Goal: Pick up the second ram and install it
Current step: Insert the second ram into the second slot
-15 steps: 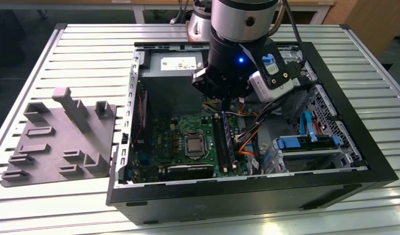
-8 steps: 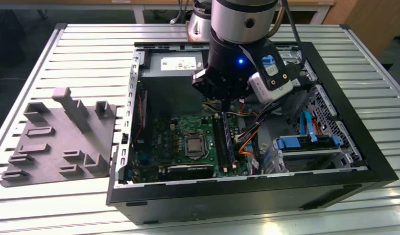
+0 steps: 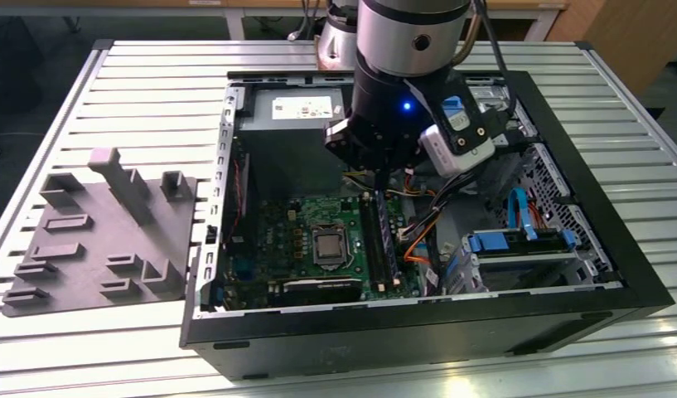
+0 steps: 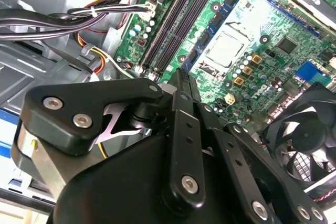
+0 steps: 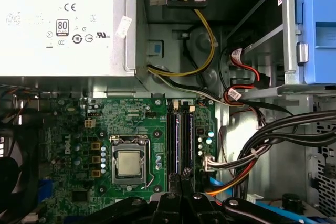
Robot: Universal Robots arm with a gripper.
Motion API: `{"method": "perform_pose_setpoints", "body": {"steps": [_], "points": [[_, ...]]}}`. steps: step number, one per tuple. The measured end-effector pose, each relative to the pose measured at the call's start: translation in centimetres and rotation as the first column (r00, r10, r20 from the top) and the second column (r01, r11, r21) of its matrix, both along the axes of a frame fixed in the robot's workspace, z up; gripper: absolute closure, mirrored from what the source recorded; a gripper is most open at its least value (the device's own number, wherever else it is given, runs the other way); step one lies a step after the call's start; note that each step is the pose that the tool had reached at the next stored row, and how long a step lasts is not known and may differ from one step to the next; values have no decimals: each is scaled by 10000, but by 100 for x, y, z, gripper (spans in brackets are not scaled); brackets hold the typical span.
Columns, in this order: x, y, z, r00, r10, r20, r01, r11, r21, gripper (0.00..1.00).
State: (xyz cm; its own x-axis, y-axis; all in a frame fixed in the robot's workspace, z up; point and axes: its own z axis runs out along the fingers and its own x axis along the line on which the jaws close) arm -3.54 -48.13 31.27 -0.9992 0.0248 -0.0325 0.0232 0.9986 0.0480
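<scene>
gripper (image 5: 181, 178): arm upright over open computer case (image 3: 427, 332), jaws drawn narrow, tips nearly together. second ram (image 5: 179, 140): edge-up in a motherboard (image 5: 68, 129) slot just beyond the jaws; contact cannot be told. power supply (image 5: 58, 22): far beyond the jaws, pale label with printed marks.

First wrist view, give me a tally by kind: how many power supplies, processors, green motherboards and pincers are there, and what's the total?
power supply: 1
processor: 1
green motherboard: 1
pincer: 1
Total: 4
</scene>
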Motion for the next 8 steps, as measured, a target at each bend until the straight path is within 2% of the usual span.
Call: {"method": "perform_pose_setpoints", "body": {"steps": [8], "points": [[0,0,-25,10000,0,0,0,10000,0,88]]}}
